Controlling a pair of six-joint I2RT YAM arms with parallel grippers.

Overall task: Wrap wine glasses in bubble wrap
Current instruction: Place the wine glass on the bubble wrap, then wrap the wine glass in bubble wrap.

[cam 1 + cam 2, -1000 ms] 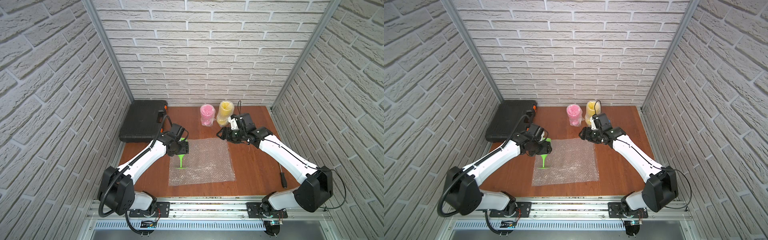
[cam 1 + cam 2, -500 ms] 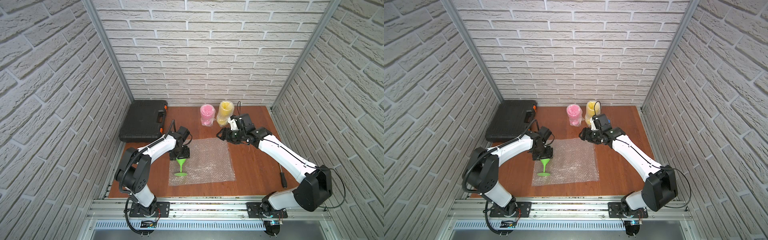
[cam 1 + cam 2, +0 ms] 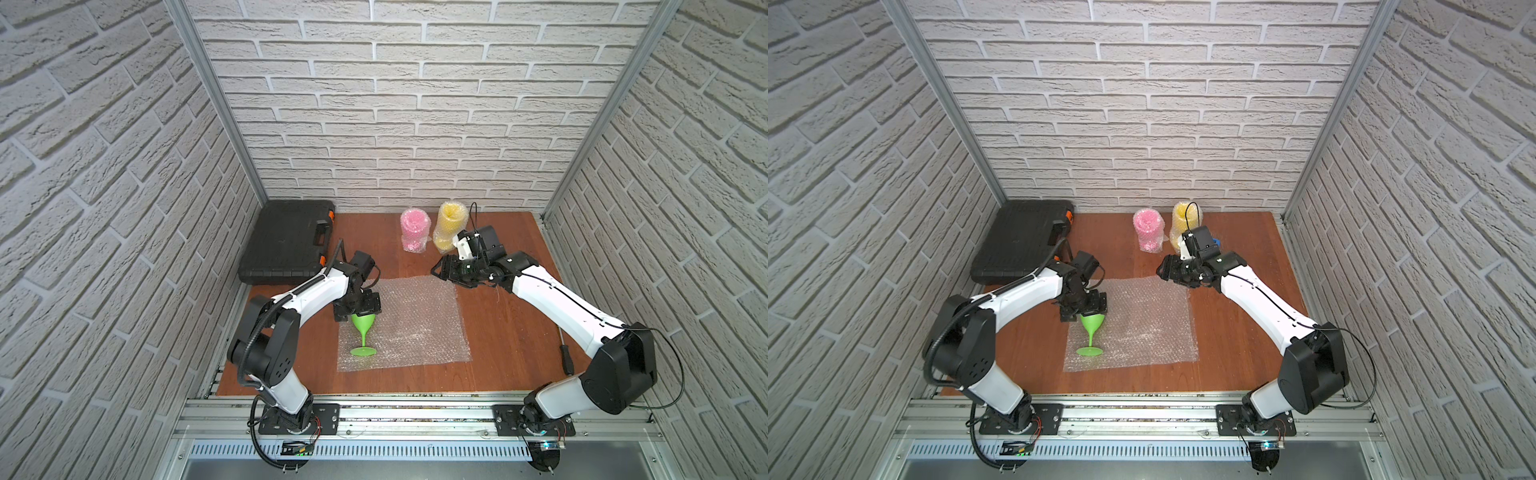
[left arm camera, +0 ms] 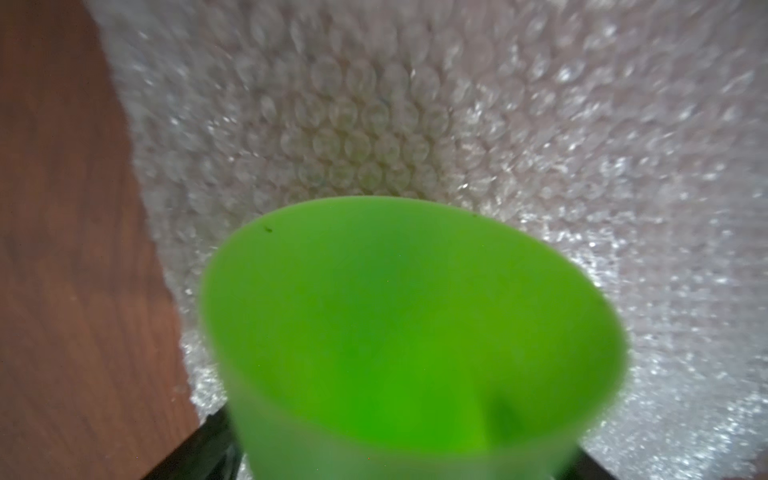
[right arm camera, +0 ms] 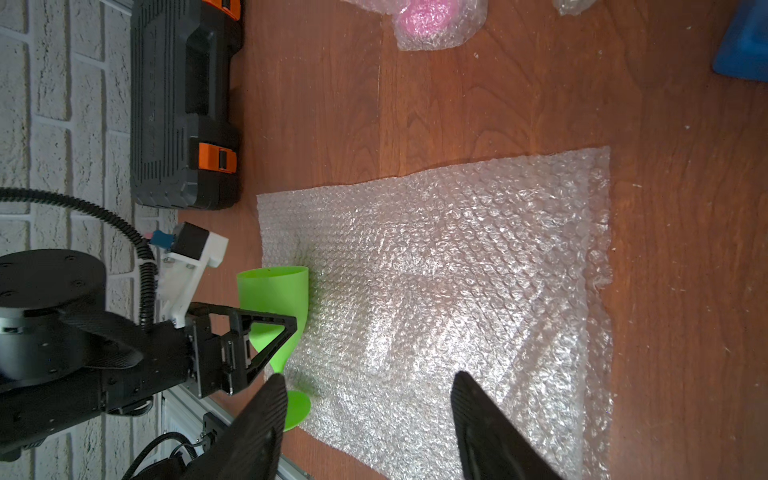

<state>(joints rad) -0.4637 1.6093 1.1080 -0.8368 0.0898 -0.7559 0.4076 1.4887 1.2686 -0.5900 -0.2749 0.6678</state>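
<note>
Lying on its side near the left edge of the bubble wrap [image 3: 415, 320], the lime green goblet [image 3: 365, 336] has the left claw [image 3: 359, 311] flanking its bowl; whether it pinches cannot be told. The right claw [image 3: 437, 271] hangs spread and empty by the sheet's far right corner.

my robot [image 3: 557, 299] white and black; goblet [image 3: 363, 330] lime green; bubble wrap [image 3: 415, 324] clear, bubble-dotted; table [image 3: 511, 345] reddish-brown woodgrain; walls [image 3: 415, 124] white brick.
</note>
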